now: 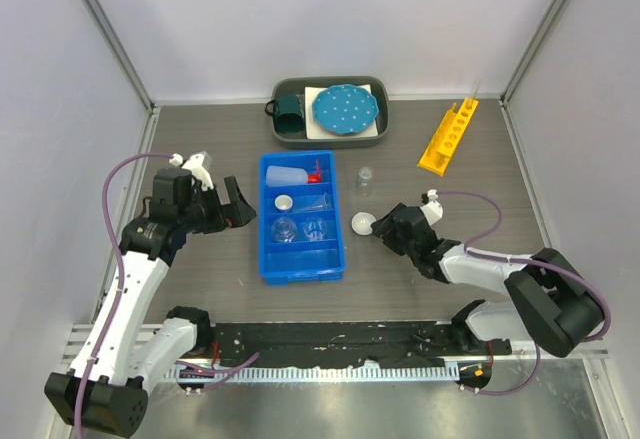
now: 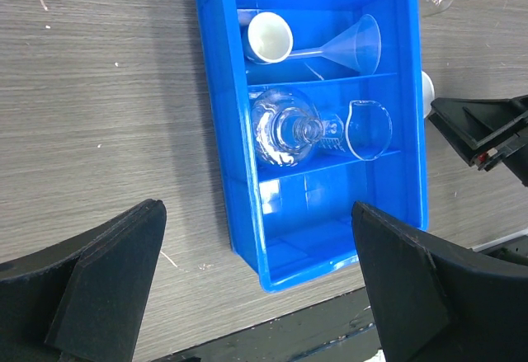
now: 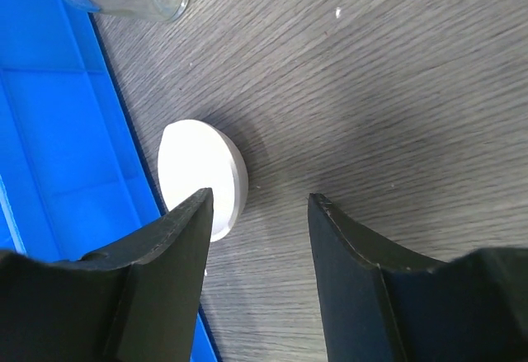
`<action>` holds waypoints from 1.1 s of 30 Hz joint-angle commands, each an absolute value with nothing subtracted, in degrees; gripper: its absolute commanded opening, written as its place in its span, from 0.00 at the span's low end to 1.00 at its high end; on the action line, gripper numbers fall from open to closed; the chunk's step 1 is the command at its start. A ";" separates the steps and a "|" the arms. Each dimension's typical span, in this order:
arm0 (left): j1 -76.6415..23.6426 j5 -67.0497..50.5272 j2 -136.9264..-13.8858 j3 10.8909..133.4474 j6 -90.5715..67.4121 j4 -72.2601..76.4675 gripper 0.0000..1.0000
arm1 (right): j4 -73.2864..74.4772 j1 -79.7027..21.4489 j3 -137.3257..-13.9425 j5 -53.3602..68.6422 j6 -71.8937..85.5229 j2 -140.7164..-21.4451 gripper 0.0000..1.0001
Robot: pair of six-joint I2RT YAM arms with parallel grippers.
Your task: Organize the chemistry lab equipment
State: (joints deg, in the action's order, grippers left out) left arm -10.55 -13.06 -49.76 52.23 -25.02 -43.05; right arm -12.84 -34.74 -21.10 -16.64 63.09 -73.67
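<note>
top external view: white round dish sits on the worktop, mid-table, just beside the right wall of the blue divided tray. right gripper is low at the dish, jaws parted a moderate gap, nothing held. right wrist view: the dish is at the tray-side finger and partly behind it, its near rim between the two fingers. can't tell if finger and dish touch. the other finger is over bare wood.

blue divided tray sits mid-worktop, long axis running far to near.
- far compartment: white squeeze bottle with red nozzle, lying down.
- next compartment: second small white dish and clear funnel, funnel on its side.
- third compartment: round flask and beaker, both standing upright, flask neck pointing up.

small clear glass vessel stands on the wood just right of the tray, farther back than the white round dish. yellow holed rack lies angled near the far right corner.

left gripper hovers left of the tray, jaws wide apart, nothing held. its camera looks down over the tray's near half.

grey tray at the centre of the far edge holds teal mug and blue dotted plate.
</note>
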 commanded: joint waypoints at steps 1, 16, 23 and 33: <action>-10.81 -12.83 -48.96 52.64 -23.73 -41.48 1.00 | -17.22 -34.63 -23.47 -17.05 63.81 -75.06 0.55; -10.81 -12.13 -48.51 52.73 -23.64 -42.27 1.00 | -22.85 -34.54 -24.26 -14.59 64.95 -83.49 0.44; -10.81 -12.04 -48.25 52.82 -23.55 -42.45 1.00 | -20.23 -34.63 -25.05 -14.59 63.29 -82.97 0.01; -10.81 -11.78 -46.50 52.91 -23.73 -43.33 1.00 | -0.99 -37.08 -28.91 -21.70 55.47 -64.18 0.01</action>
